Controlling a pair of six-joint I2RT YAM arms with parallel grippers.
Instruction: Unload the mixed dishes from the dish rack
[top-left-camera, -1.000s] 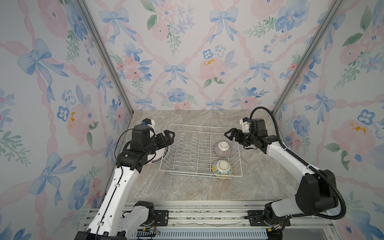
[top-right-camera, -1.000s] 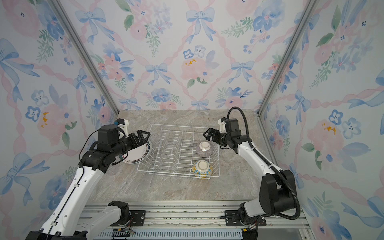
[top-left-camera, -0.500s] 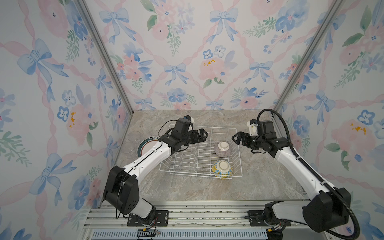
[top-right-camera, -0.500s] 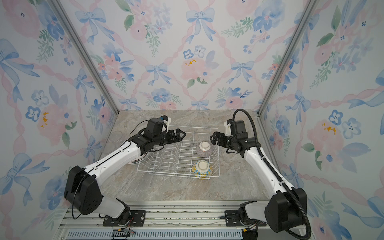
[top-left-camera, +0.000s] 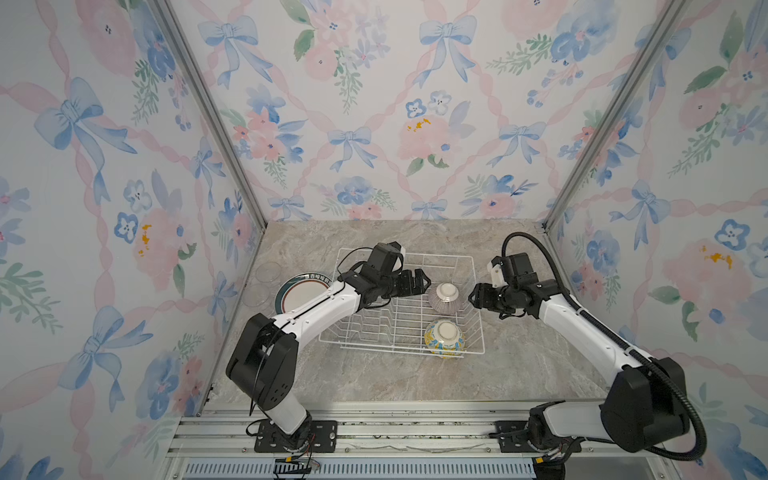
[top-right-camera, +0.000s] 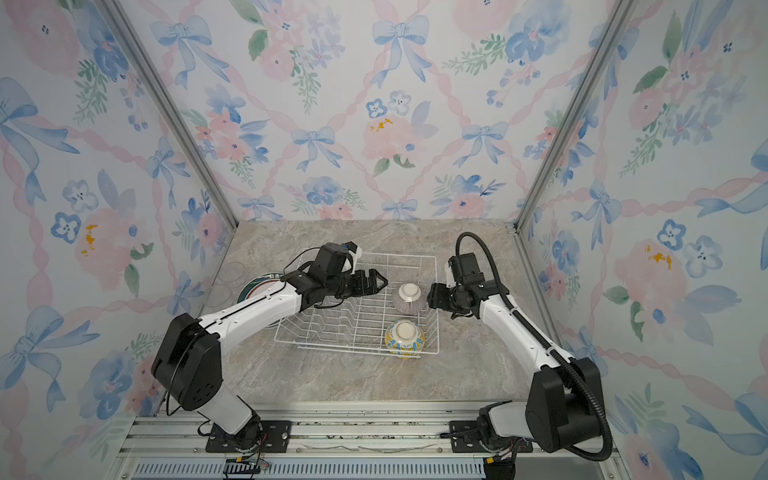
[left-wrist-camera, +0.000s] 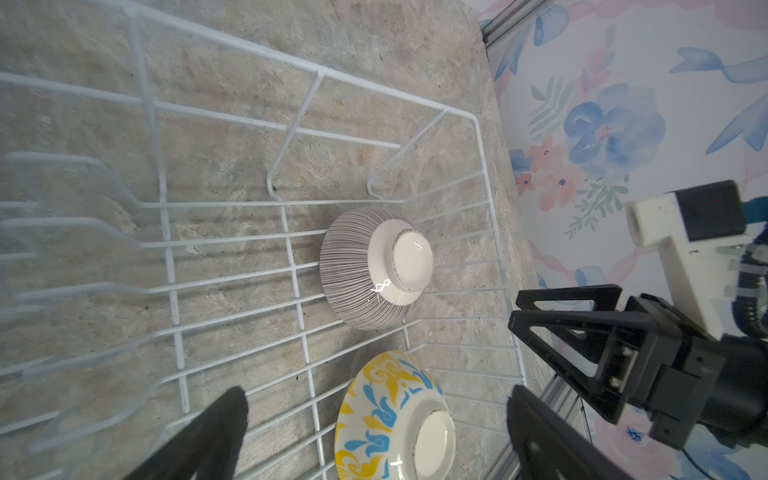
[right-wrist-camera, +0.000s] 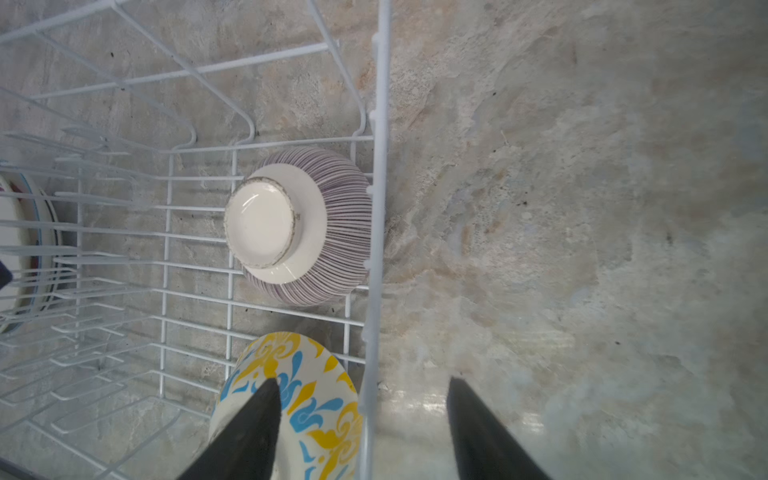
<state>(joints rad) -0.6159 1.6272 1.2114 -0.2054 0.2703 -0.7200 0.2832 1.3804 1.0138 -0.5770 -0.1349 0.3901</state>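
The white wire dish rack (top-left-camera: 374, 348) (top-right-camera: 332, 346) holds two upturned bowls at its right end. The purple-striped bowl (top-left-camera: 444, 297) (top-right-camera: 409, 297) (left-wrist-camera: 365, 270) (right-wrist-camera: 332, 232) is the farther one. The yellow-blue bowl (top-left-camera: 443, 338) (top-right-camera: 404, 338) (left-wrist-camera: 386, 415) (right-wrist-camera: 320, 399) sits nearer. My left gripper (top-left-camera: 424, 279) (top-right-camera: 384, 284) (left-wrist-camera: 376, 395) hangs open over the rack, just left of the striped bowl. My right gripper (top-left-camera: 473, 296) (top-right-camera: 433, 297) (right-wrist-camera: 361, 382) is open and empty at the rack's right rim, with the rim wire in line between its fingers.
A green-and-red rimmed plate (top-left-camera: 297, 294) (top-right-camera: 251, 289) lies on the marble table left of the rack, under my left arm. Two clear glasses (top-left-camera: 268, 272) (top-left-camera: 254, 296) stand beside it near the left wall. Upright prongs (top-left-camera: 365, 322) fill the rack's left half.
My left arm has swung from beside the plate into the rack, toward the striped bowl. My right gripper has drawn back to the rack's right rim and its jaws have narrowed.
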